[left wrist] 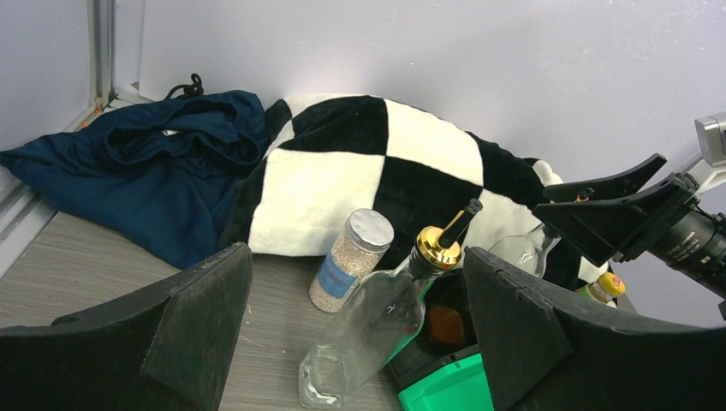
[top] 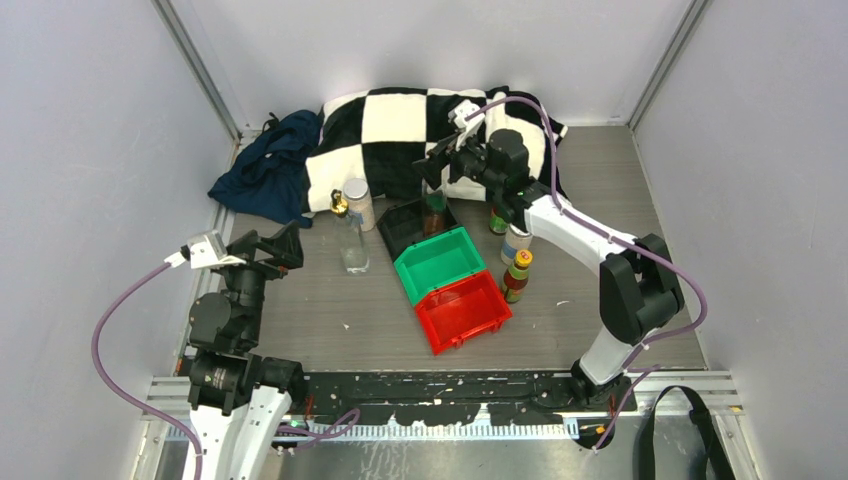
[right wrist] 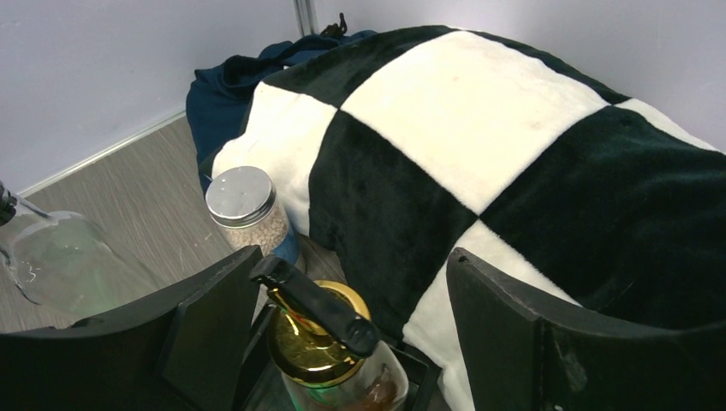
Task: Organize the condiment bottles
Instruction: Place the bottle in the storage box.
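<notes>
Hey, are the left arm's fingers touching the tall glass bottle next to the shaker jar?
Apart. The top view shows a plain gap between the left gripper and the tall glass bottle.

Table holds bins, bottles, blanket, navy cloth

Top view: fixed, high at the near edge, looking down on the whole table.
Left wrist: low, level, facing rearward across shaker toward blanket.
Right wrist: close over bottle, facing blanket.
Shared by both wrists: shaker, blanket.
</notes>
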Available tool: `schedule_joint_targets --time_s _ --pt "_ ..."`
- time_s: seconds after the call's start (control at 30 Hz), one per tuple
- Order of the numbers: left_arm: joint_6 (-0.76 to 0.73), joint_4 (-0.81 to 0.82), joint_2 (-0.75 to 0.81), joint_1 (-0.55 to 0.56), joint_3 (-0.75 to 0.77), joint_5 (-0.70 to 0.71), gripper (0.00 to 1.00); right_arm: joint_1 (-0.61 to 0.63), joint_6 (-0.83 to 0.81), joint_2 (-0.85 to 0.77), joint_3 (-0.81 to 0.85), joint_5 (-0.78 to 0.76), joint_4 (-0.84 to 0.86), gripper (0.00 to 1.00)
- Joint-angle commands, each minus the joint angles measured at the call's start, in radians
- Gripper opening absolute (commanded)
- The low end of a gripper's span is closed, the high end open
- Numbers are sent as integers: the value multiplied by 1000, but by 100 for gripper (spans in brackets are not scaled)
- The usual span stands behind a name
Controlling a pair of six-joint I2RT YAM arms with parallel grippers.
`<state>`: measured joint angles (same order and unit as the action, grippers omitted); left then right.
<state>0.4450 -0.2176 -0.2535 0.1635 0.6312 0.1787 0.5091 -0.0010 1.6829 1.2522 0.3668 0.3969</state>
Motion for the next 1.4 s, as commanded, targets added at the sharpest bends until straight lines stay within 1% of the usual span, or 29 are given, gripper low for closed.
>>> schedule_joint_targets --time_s 0.0,0.2,0.47,0.67,0.77,0.97,1.03,1.1,1.17,1.3,1.33,1.37 --pt "14 57 17 -6 -7 -12 94 41 -23 -48 14 -113 -39 85" --pt "18 57 23 -5 -7 -12 94 102 -37 -42 13 -269 -73 86" --pt "23 59 25 -5 -10 -16 94 192 -54 -13 12 -567 -62 86" --pt "24 59 26 -5 -10 -18 94 240 -52 12 19 -774 -40 81" --pt "26 61 27 -5 -10 -20 94 254 -42 25 27 -849 -41 80" --pt "26 59 29 -4 -9 -21 94 264 -24 49 29 -924 -28 79" --pt "25 60 30 -3 -10 -21 94 268 -24 51 30 -962 -25 75" --pt "27 60 28 -2 -10 -22 94 276 -25 49 30 -1002 -21 67" --pt "29 61 29 -2 -11 -24 94 283 -24 48 27 -1031 -16 63" --pt "30 62 29 -2 -11 -25 94 300 -22 49 21 -1077 -11 61" --pt "30 62 28 -2 -12 -25 94 303 -21 49 19 -1084 -8 57" --pt "31 63 29 -2 -11 -25 94 306 -20 46 16 -1083 -5 50"
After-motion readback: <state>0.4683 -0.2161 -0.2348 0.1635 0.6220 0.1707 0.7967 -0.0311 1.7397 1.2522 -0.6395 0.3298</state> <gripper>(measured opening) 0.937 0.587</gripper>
